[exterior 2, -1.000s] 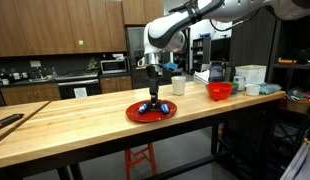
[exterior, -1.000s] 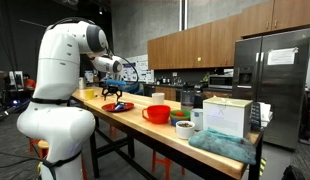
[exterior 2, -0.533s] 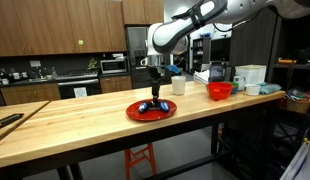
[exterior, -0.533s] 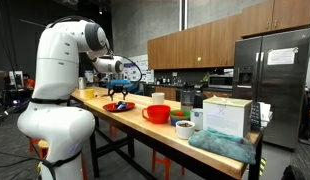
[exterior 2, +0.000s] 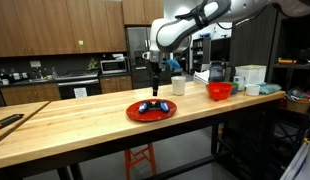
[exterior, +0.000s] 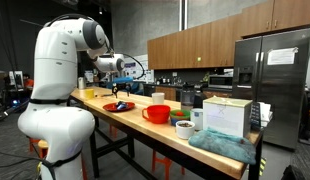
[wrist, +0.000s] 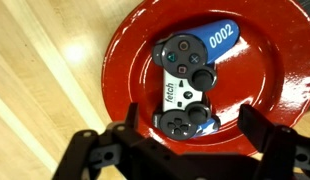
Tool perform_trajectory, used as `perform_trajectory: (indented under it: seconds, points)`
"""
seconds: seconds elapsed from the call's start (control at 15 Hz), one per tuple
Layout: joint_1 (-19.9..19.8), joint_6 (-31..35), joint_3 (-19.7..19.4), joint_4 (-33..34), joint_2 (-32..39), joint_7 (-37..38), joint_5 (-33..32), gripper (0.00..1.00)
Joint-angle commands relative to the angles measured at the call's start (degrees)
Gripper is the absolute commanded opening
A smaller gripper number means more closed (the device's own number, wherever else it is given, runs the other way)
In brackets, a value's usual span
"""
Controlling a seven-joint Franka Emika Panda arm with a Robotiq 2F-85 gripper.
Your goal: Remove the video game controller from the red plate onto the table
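Observation:
The video game controller (wrist: 185, 85) is black and grey with a blue "0002" tag. It lies on the red plate (wrist: 125, 60). In both exterior views the plate (exterior 2: 165, 113) (exterior: 111, 108) rests on the wooden table (exterior 2: 85, 125) (exterior: 145, 128), with the controller (exterior 2: 152, 106) (exterior: 119, 105) on top. My gripper (wrist: 193, 128) is open and empty. It hangs straight above the controller, well clear of it, in both exterior views (exterior 2: 153, 89) (exterior: 120, 88).
A deeper red bowl (exterior 2: 220, 91) (exterior: 157, 114) stands further along the table. Near it are a white cup (exterior 2: 178, 86), a green bowl (exterior: 183, 128), a white box (exterior: 226, 116) and a teal cloth (exterior: 220, 145). A dark object (exterior 2: 7, 121) lies at the other end.
My gripper has moved mostly sideways and risen a little. The controller stays on the plate and has not moved.

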Motion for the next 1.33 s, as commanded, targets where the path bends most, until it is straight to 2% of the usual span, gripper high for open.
perform_trajectory:
  seconds: [0.0, 0.47, 0.87, 1.27]
  points:
    - [-0.2, -0.18, 0.17, -2.89, -2.35, 0.24, 0.48, 1.0]
    - [0.16, 0.97, 0.87, -5.0, -1.49, 0.21, 1.68, 1.0]
    - [1.04, 3.16, 3.12, -7.86, 0.36, -1.58, 10.1, 1.0]
    - [1.41, 5.0, 3.46, -8.22, -0.31, -1.03, 8.59, 1.0]
